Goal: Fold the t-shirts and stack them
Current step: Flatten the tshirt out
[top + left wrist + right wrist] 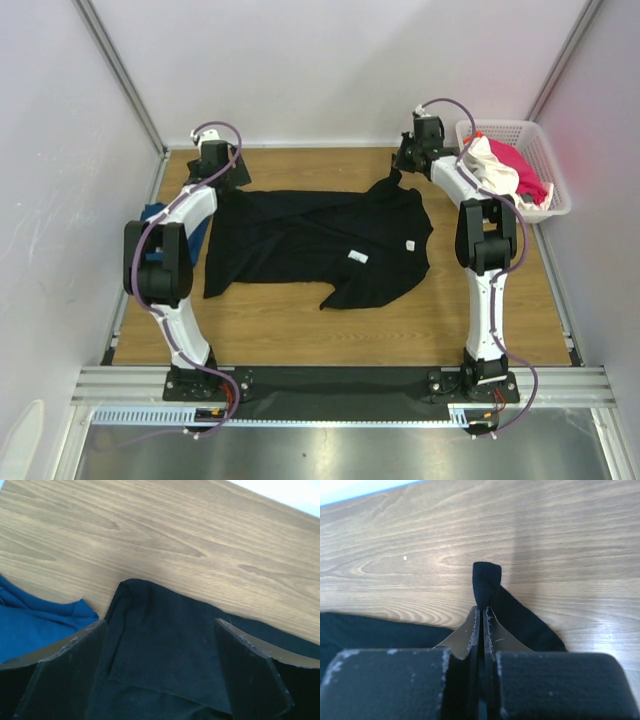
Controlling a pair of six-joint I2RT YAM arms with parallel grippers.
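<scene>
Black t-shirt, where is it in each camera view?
Top external: black t-shirt spread mid-table.
Left wrist: bottom centre, shirt corner between the fingers of the open left hand.
Right wrist: centre, shirt fold pinched by the shut right hand.
Shared landmark: the wooden tabletop.

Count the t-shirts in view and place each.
4: black t-shirt spread mid-table; blue t-shirt folded at the left edge; white t-shirt and pink-red t-shirt in the basket, which may hide more.

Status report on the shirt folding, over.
Left gripper open above black t-shirt corner. Right gripper shut on its far edge. Blue t-shirt lies beside left arm.
</scene>
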